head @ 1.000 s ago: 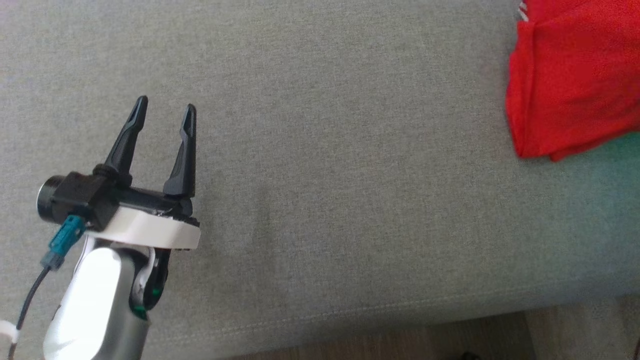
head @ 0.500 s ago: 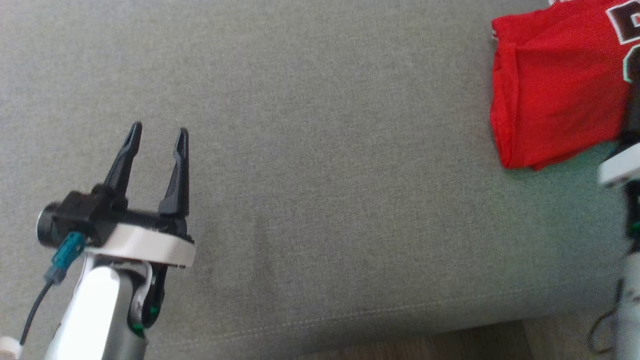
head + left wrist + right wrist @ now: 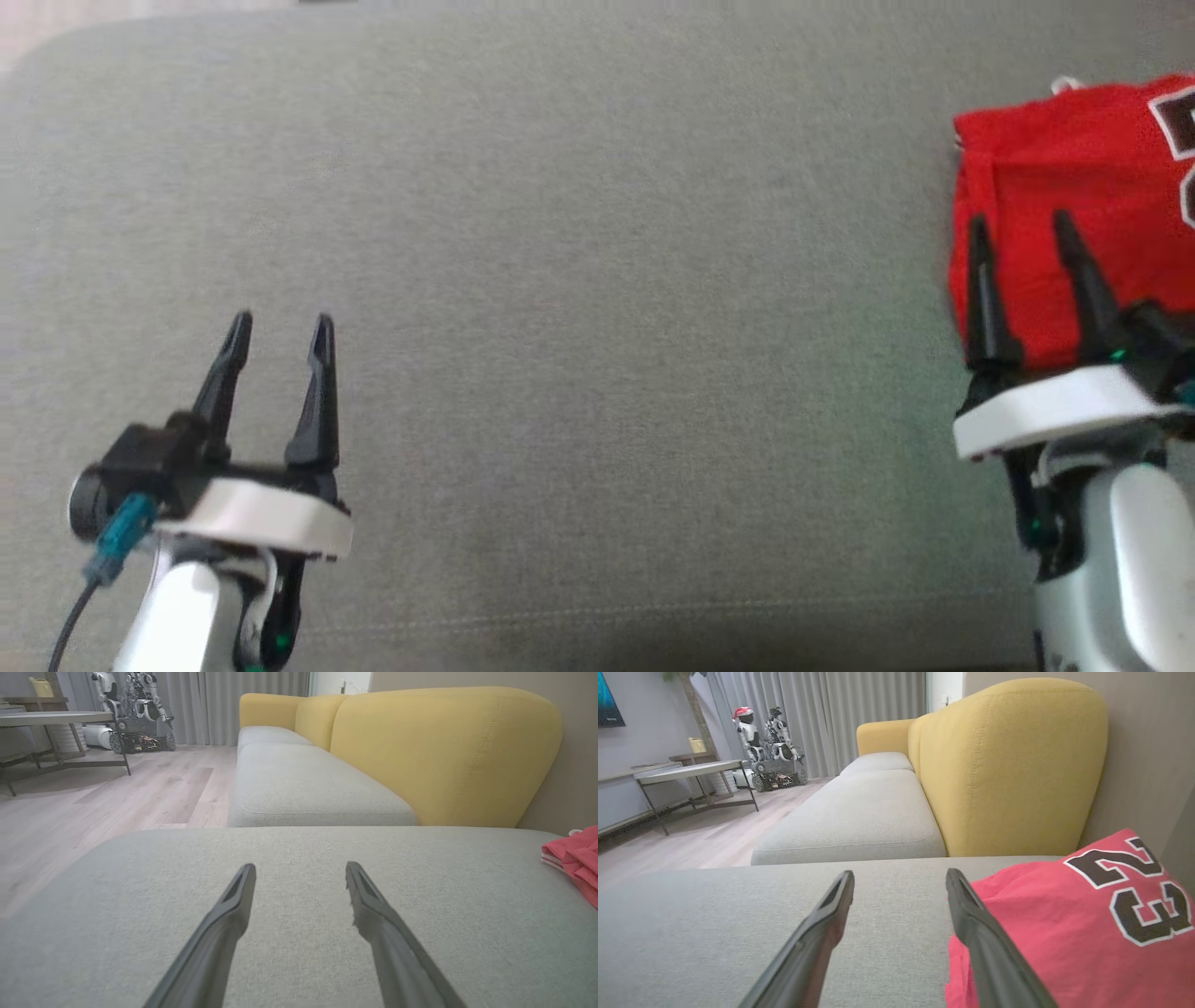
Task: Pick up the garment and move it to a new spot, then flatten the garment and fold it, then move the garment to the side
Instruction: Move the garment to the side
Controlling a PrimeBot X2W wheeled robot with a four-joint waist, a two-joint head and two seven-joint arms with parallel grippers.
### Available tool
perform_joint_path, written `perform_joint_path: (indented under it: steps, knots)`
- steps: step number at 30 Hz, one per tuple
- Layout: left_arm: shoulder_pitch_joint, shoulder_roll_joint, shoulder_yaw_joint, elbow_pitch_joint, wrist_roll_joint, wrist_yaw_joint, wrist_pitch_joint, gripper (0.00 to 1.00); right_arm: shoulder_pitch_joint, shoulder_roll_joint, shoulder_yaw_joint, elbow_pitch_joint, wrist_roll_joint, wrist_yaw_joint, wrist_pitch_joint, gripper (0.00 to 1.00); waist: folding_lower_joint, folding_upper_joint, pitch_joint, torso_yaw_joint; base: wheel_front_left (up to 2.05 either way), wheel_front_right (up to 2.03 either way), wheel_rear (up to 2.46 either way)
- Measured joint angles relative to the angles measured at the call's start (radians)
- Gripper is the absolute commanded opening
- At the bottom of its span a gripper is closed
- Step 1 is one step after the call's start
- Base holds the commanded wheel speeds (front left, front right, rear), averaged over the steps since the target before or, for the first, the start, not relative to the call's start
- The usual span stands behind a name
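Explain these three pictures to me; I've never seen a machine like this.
This is a wheeled robot with two arms, each ending in a two-fingered gripper. The head view looks down from its head: left gripper at lower left, right gripper at lower right. The two wrist views look along each gripper's own dark fingers. The surface is a grey sofa seat with a yellow backrest. A folded red jersey numbered 23 lies at its right end. Both grippers are open and hold nothing; the right one is at the jersey's near edge.
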Motion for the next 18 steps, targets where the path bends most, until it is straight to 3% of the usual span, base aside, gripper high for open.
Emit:
perform_joint_path:
  steps: [18]
  knots:
    - [0.173, 0.012, 0.004, -0.048, -0.006, 0.051, 0.016, 1.00, 0.196, 0.005, 0.027, -0.032, 0.016, 0.000, -0.004, 1.00, 0.0000, 0.0000, -0.161, 0.062, 0.00, 0.00, 0.00]
